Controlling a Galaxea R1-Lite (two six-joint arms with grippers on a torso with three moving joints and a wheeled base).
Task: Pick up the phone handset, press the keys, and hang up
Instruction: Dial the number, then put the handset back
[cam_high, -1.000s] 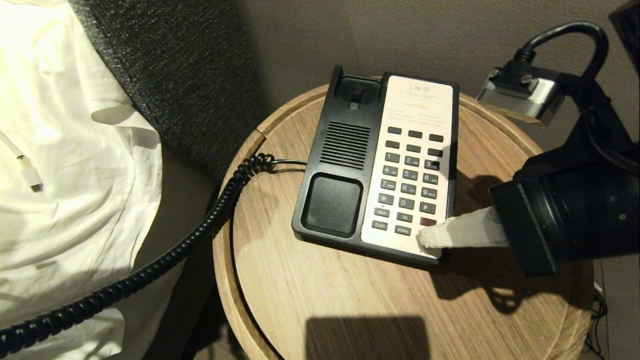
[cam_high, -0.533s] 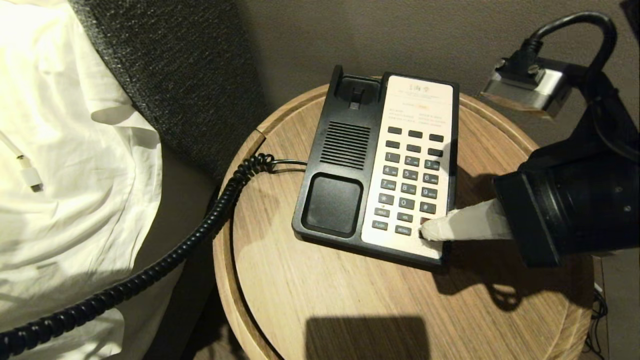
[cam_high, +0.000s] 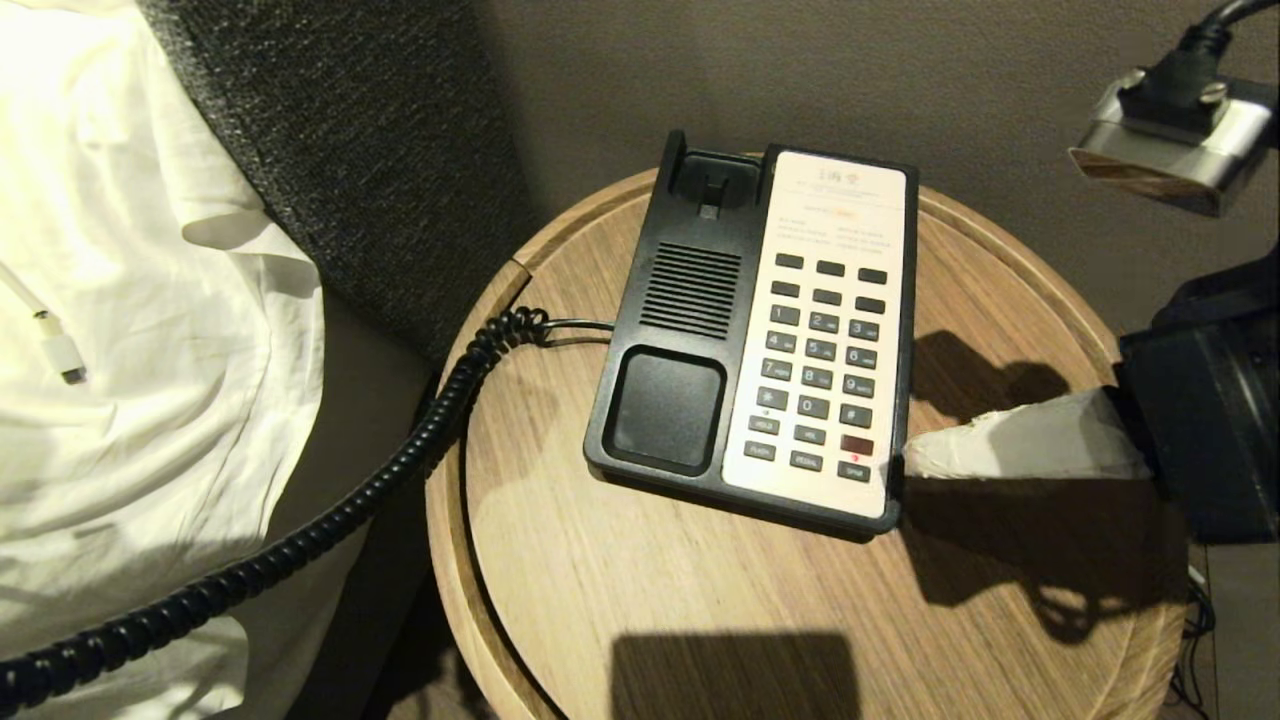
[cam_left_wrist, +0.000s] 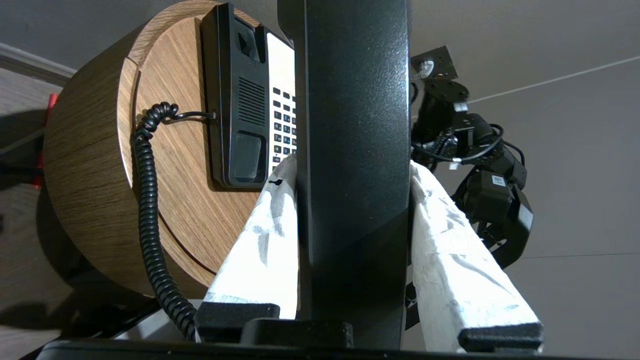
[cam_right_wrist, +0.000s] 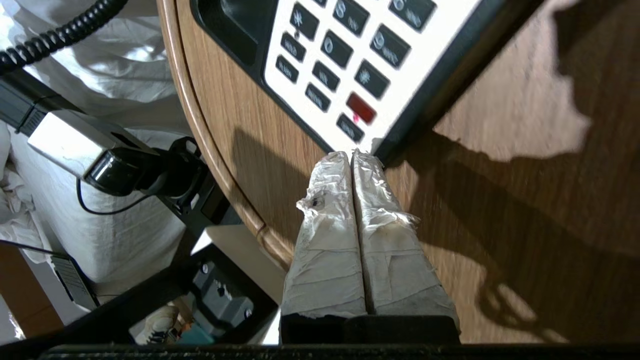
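Note:
The black phone handset (cam_left_wrist: 355, 125) hangs in the air to the left of the table, out of the head view, and my left gripper (cam_left_wrist: 352, 165) is shut on its middle. Its coiled cord (cam_high: 420, 440) trails off the table's left side. The phone base (cam_high: 690, 290) lies on the round wooden table (cam_high: 650, 600) with its cradle (cam_high: 665, 408) bare. Dark keys (cam_high: 822, 350) and one red button (cam_high: 856, 444) sit in the cream faceplate. My right gripper (cam_high: 910, 462) is shut and holds nothing. Its tips (cam_right_wrist: 352, 154) are just off the base's near right corner, beside the red button (cam_right_wrist: 361, 107).
A bed with a white sheet (cam_high: 130, 300) and a dark padded headboard (cam_high: 350, 130) stands left of the table. A white cable plug (cam_high: 62, 358) lies on the sheet. A wall rises close behind the table. Bare wood lies in front of and to the right of the phone.
My right gripper has drawn back to the right, off the faceplate's near right corner. The red button it covered now shows. The phone base has not moved.

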